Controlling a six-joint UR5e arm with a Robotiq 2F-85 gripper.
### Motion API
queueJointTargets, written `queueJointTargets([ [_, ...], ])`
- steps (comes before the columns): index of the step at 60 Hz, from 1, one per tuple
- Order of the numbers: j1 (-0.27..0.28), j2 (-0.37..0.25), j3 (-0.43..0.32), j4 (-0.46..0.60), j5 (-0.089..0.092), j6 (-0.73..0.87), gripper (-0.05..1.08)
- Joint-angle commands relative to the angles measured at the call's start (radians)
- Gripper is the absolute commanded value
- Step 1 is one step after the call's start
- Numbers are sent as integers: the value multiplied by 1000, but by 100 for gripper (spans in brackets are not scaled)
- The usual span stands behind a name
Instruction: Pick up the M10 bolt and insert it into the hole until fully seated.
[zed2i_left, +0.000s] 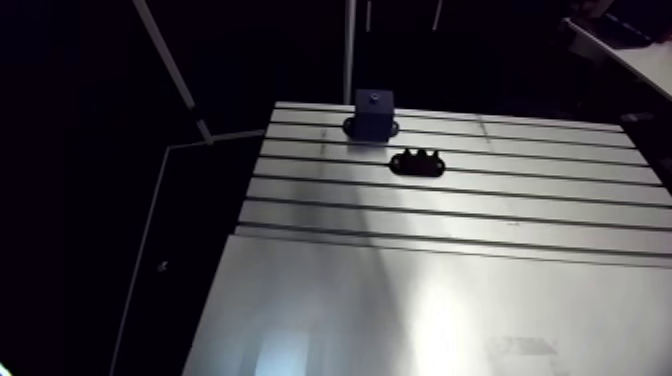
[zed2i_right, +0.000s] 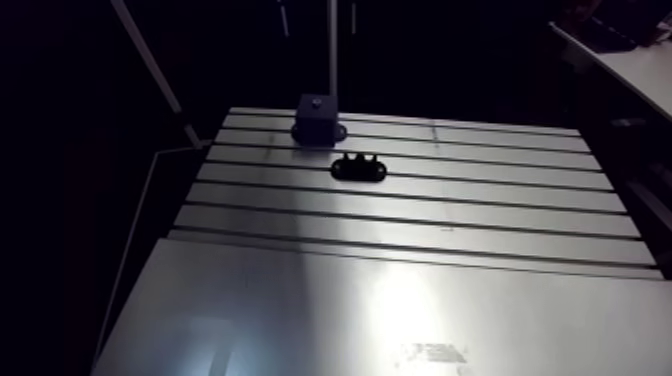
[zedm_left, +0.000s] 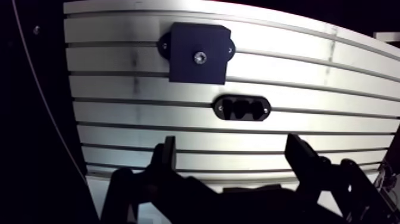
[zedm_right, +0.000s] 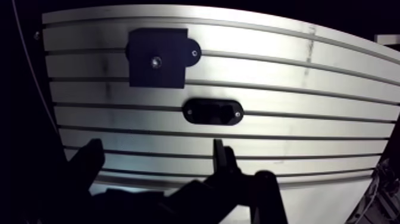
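A: Where does the holder (zed2i_left: 417, 162) sit?
B: On the table (zed2i_left: 420, 300), toward its far edge; from the gripper (zedm_left: 232, 146) it lies at twelve o'clock, ahead of the fingers and apart from them.
A: And the block (zed2i_left: 373, 112)?
B: Also on the table; at eleven o'clock from the holder, just beyond it, nearer the far edge; the two do not touch.

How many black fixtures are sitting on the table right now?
2. A square block sits farther ahead of the open claw; a low oval holder lies between block and claw. None appears hidden.
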Motion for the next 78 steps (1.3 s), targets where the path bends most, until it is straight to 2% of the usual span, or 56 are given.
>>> queueJointTargets([
  [1, -79, -322, 218, 63, -34, -8, 0],
  [8, -91, -372, 259, 67, -34, -13, 0],
  [15, -95, -402, 263, 64, -29, -13, 0],
  [26, -122, -431, 266, 61, -23, -12, 1],
  [32, -144, -451, 304, 32, -22, -11, 1],
  [46, -146, -458, 337, 3, -13, -10, 1],
  [51, -148, -458, 337, 1, 2, -10, 1],
  [58, -149, -458, 337, 3, 11, -10, 1],
  [59, -148, -458, 337, 4, 21, -10, 1],
  [60, -148, -458, 337, 4, 21, -10, 1],
  [61, -149, -455, 337, 4, 34, -10, 1],
  [62, -149, -455, 337, 4, 34, -10, 1],
  [64, -151, -447, 323, 12, 56, -11, 1],
  [66, -151, -447, 323, 12, 56, -11, 1],
  [68, -149, -441, 307, 26, 65, -10, 1],
  [71, -149, -436, 289, 37, 66, -11, 1],
  [78, -148, -402, 210, 106, 69, -11, 1],
])
